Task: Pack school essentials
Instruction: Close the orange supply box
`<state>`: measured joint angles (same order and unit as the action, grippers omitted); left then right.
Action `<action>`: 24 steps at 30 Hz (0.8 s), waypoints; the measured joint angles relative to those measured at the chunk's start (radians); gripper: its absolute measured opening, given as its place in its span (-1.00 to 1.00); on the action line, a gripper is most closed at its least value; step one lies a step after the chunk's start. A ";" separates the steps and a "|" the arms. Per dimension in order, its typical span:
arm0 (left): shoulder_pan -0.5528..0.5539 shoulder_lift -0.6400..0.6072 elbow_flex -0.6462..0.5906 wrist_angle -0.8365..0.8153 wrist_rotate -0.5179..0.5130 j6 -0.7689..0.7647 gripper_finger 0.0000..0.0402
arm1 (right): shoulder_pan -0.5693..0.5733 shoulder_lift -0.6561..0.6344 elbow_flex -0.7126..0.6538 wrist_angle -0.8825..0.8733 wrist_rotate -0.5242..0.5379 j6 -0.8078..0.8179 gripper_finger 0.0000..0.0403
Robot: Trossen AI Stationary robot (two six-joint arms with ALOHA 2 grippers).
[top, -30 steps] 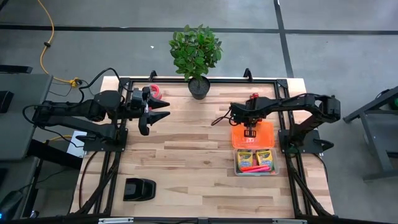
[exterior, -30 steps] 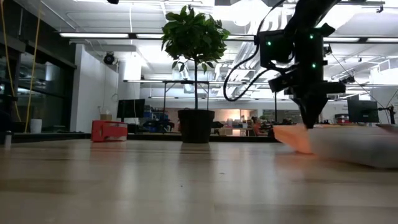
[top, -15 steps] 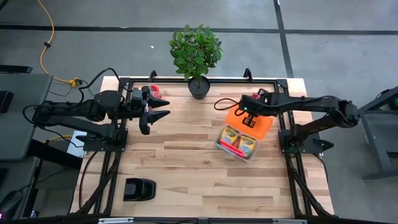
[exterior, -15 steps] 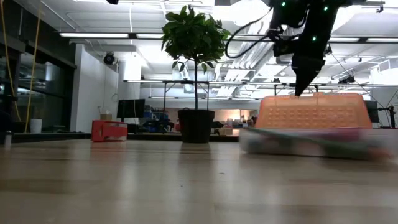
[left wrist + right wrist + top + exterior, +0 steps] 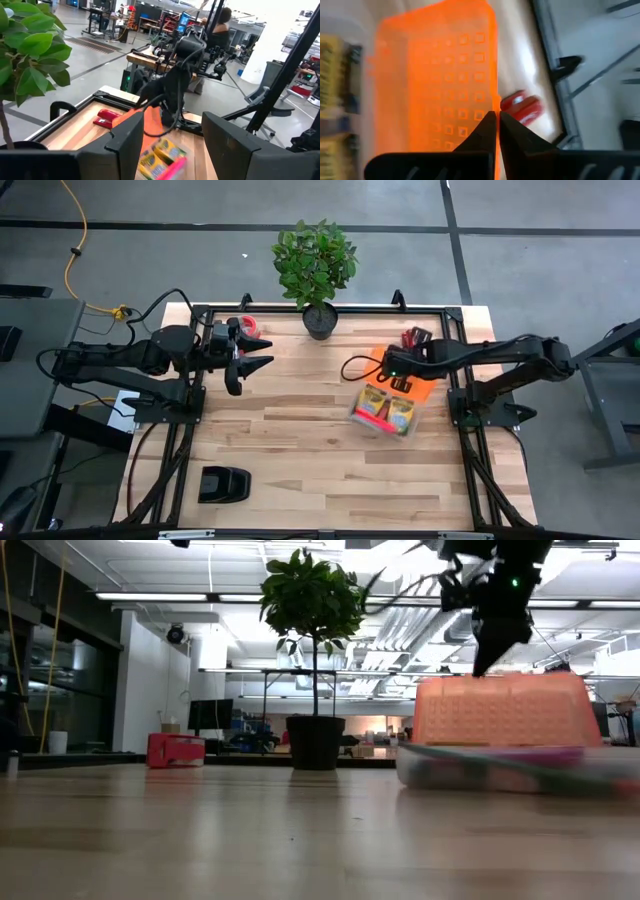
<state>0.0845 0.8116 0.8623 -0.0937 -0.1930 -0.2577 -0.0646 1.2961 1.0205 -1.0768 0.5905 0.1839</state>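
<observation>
On the pale planked wood worktop (image 5: 290, 440), the right claw (image 5: 496, 116) pinches the grid-patterned orange plastic lid (image 5: 418, 385) above the clear case of yellow-and-green crayon boxes (image 5: 384, 410), while the left claw (image 5: 250, 356) hovers open.

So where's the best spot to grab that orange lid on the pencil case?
Probably the thin free edge of the orange lid, where the right tool is already pinched shut. The lid stands raised above the clear case holding the crayon boxes, so that rim is exposed; come from above, fingers straddling the edge.
</observation>
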 joint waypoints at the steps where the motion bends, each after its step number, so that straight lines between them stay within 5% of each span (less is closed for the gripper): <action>1: 0.000 0.000 0.000 0.000 -0.001 0.000 -0.06 | 0.003 0.000 0.022 -0.021 0.018 -0.001 -1.00; 12: 0.000 0.066 0.000 0.003 -0.001 -0.005 -0.06 | 0.009 0.005 0.112 -0.080 0.113 0.007 -1.00; 24: -0.001 0.400 0.000 0.131 0.106 -0.105 -0.06 | 0.091 0.122 0.111 -0.064 0.143 0.001 -1.00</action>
<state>0.0837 1.2121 0.8627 0.0377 -0.0871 -0.3630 0.0262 1.4185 1.1316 -1.1407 0.7338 0.1850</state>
